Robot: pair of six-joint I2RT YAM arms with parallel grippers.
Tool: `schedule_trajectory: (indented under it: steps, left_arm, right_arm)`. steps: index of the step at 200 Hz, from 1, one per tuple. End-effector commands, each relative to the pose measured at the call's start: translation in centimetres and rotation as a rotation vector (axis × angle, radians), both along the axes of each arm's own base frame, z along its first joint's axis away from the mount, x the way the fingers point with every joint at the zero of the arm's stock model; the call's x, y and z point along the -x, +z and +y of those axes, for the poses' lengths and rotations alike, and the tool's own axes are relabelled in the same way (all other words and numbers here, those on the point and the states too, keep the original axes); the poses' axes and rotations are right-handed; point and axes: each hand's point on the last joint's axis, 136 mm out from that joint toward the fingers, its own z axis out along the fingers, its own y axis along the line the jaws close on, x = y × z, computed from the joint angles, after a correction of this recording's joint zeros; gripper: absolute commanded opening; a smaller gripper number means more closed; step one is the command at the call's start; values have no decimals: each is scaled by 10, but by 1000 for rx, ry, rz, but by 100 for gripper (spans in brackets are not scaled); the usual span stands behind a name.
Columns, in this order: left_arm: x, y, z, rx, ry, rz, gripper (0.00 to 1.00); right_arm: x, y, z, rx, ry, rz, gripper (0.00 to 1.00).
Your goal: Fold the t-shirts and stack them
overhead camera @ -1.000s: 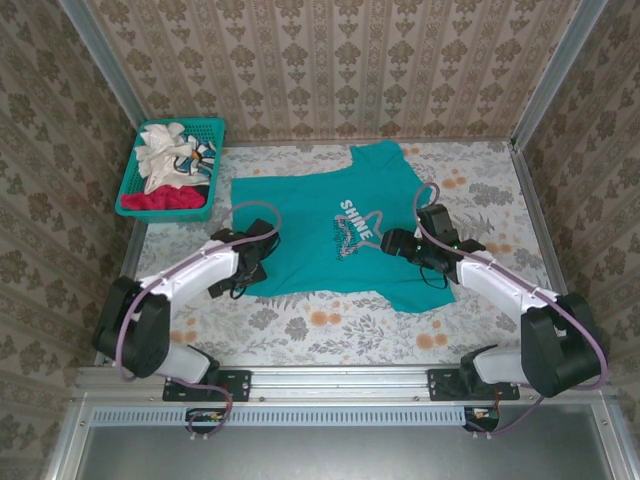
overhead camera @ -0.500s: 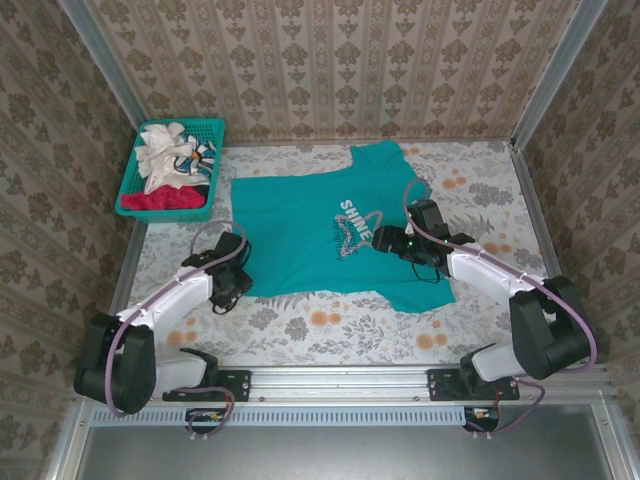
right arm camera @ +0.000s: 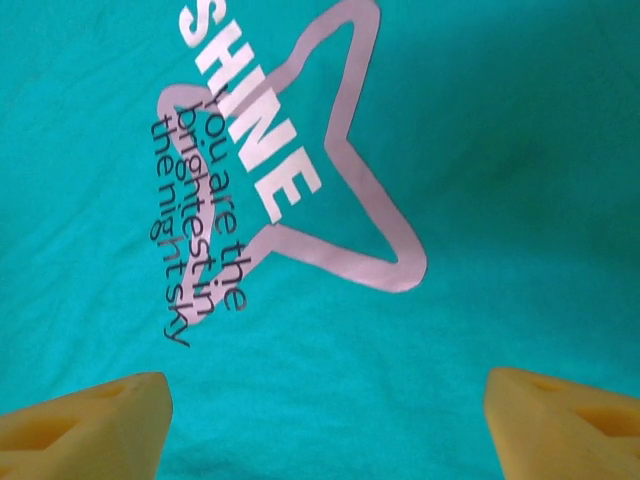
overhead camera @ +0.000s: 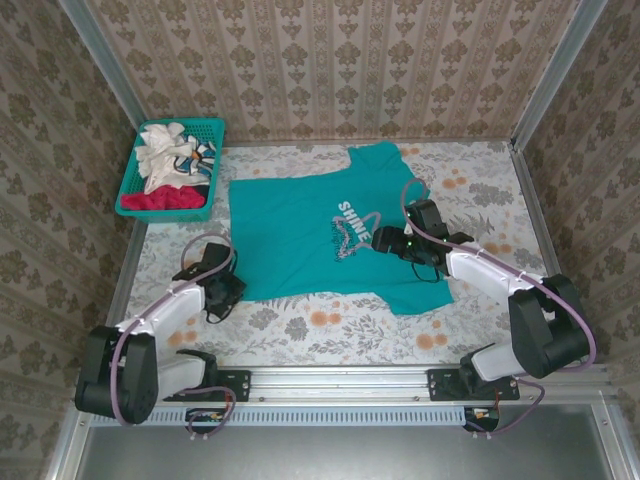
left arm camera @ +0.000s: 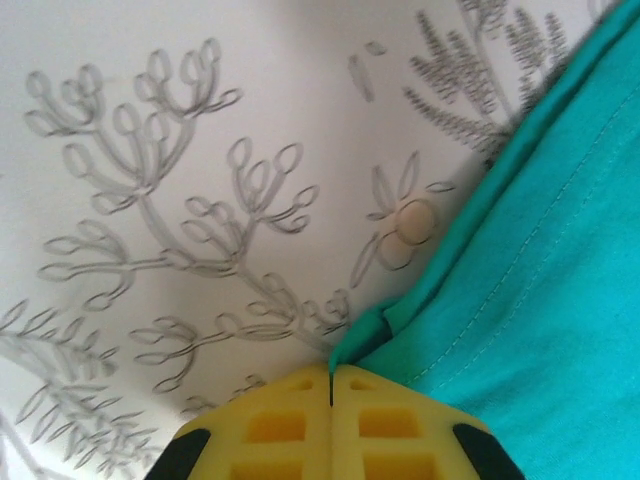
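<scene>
- Since a second ago, the left tool (overhead camera: 226, 291) is found nearer to the front of the surface (overhead camera: 330, 325), down by the near left corner of the teal t-shirt (overhead camera: 300, 235). Before, it was spread open farther up the shirt's left edge.
- In the left wrist view, the yellow pads of the left tool (left arm camera: 330, 375) are pressed together, and the very corner of the teal t-shirt (left arm camera: 540, 300) is pinched between them. A little fold of the hem is pushed up right at the pads.
- Beside that corner, the flowered surface (left arm camera: 150, 150) is left bare.
- The right tool (overhead camera: 384, 240) is shifted a little to the left since then. It is held over the middle of the shirt, just beside the white lettering (overhead camera: 350, 215).
- In the right wrist view, the right tool (right arm camera: 322, 425) is spread wide, with one yellow finger at each bottom corner. Nothing is held between them.
- Under it, the teal t-shirt (right arm camera: 480, 150) is laid flat, and the word SHINE (right arm camera: 250, 150) and a pale star outline (right arm camera: 370, 220) are seen on it.
- The shirt is spread out in the middle of the surface, with one sleeve pointed at the back wall.
- A teal basket (overhead camera: 217, 165) is set at the far left corner, well apart from both tools. White cloth (overhead camera: 165, 150) and red cloth (overhead camera: 160, 202) are piled in it.
</scene>
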Motion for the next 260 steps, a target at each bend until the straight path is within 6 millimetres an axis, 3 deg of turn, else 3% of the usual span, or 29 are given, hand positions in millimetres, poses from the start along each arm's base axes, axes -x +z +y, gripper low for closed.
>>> schedule_trajectory:
  steps: [1,16,20,29,37,50,62,92,135,167,206,260]
  left_arm:
    - [27,-5,14,-49,5,78,0]
    - [27,1,16,-56,13,67,2]
    - [26,4,16,-57,10,60,8]
    - [23,11,17,-65,0,44,36]
    - [16,19,17,-79,-17,22,53]
    - [-1,36,14,-103,-55,-34,67]
    - [-24,52,7,-111,-97,-102,74]
    - [-100,71,-24,-118,-245,-268,78]
    - [-186,66,-49,-147,-334,-363,86]
    - [-221,38,-56,-139,-359,-313,89]
    - [-249,5,-69,-112,-394,-207,90]
    - [-294,0,-87,-97,-432,-198,91]
  right_arm:
    - [-10,15,-2,48,9,-44,83]
    - [-15,14,-7,79,-1,-43,83]
    - [-17,13,-8,87,-3,-43,83]
    - [-22,14,-11,99,-10,-49,83]
    - [-27,12,-13,109,-13,-49,83]
    - [-38,9,-18,128,-24,-51,83]
    - [-51,5,-24,130,-43,-54,84]
    - [-101,-9,-40,89,-118,-58,83]
    - [-163,-31,-35,70,-127,-33,82]
    - [-178,-54,-35,-4,-163,43,81]
    - [-178,-71,-68,-4,-263,93,81]
    - [-194,-81,-112,-24,-358,94,81]
